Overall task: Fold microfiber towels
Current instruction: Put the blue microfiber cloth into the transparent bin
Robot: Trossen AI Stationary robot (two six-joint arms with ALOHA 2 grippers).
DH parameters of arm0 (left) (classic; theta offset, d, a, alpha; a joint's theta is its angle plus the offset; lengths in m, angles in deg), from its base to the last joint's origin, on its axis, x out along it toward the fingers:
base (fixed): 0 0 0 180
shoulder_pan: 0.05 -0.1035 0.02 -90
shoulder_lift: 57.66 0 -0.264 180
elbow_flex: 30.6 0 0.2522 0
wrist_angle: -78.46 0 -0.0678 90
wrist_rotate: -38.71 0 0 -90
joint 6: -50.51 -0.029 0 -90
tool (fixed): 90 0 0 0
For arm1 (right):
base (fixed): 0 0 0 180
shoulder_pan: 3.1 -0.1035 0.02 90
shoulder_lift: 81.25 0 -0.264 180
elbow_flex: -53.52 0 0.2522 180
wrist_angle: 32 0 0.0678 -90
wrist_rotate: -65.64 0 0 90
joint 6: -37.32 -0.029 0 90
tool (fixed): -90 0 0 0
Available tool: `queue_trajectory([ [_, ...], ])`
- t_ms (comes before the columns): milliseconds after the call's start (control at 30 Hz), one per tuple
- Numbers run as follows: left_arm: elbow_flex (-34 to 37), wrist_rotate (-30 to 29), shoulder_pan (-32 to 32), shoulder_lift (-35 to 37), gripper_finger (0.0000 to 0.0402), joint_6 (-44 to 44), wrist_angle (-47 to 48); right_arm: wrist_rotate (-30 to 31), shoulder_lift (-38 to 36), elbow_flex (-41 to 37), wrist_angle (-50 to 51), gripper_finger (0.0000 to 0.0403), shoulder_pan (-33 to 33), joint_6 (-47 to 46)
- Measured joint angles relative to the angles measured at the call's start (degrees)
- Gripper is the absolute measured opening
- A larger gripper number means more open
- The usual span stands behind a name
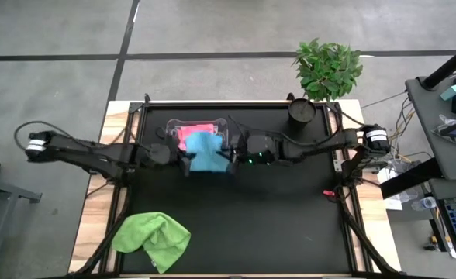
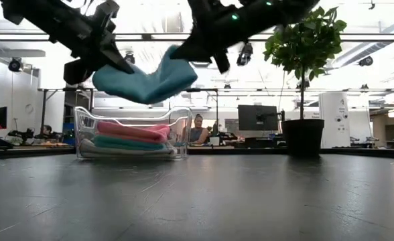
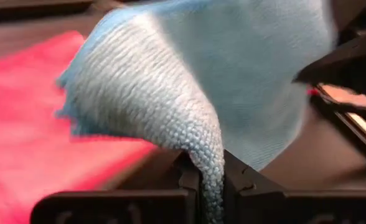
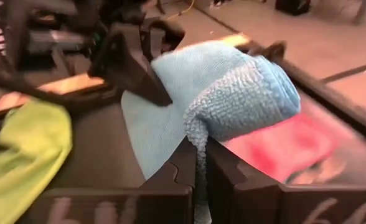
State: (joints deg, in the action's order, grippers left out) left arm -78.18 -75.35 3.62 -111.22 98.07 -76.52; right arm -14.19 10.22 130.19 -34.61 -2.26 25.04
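A light blue microfiber towel [image 1: 207, 152] hangs in the air between my two grippers, just above and in front of a clear plastic tub [image 2: 83, 137]. The tub holds a stack of folded towels with a pink one [image 1: 191, 133] on top. My left gripper [image 1: 184, 161] is shut on the blue towel's left side and my right gripper [image 1: 232, 159] on its right side. In the low view the towel [image 2: 147, 84] sags between them. A lime green towel [image 1: 152, 239] lies crumpled on the mat near the table's front left. My left gripper pinches a folded edge of the blue towel [image 3: 209, 163] between its two fingers, coming from the table's left and slanting down. The towel is lifted clear and bulges out beyond the fingers. My right gripper pinches the towel's opposite edge [image 4: 197, 144] between its two fingers, coming nearly level from the table's right. The cloth rolls over above the fingers, lifted clear of the table, and sags slack toward the other gripper.
A potted plant [image 1: 328, 68] and a black pot [image 1: 302, 111] stand at the table's far right corner. The dark mat [image 1: 274, 225] has free room in the middle and on the right. Desks and a seated person [image 2: 198, 128] show in the room behind.
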Motion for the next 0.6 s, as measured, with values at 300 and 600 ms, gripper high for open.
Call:
queue_trajectory([
  [300,0.22,4.72,-12.94,7.84,0.0000,-8.54,6.53,-1.94,7.01,11.89,5.35,0.0009,6.74,5.71],
  [600,0.39,9.45,-23.65,3.85,0.0000,-13.94,11.26,-3.13,14.49,16.91,7.89,0.0009,11.07,5.48],
])
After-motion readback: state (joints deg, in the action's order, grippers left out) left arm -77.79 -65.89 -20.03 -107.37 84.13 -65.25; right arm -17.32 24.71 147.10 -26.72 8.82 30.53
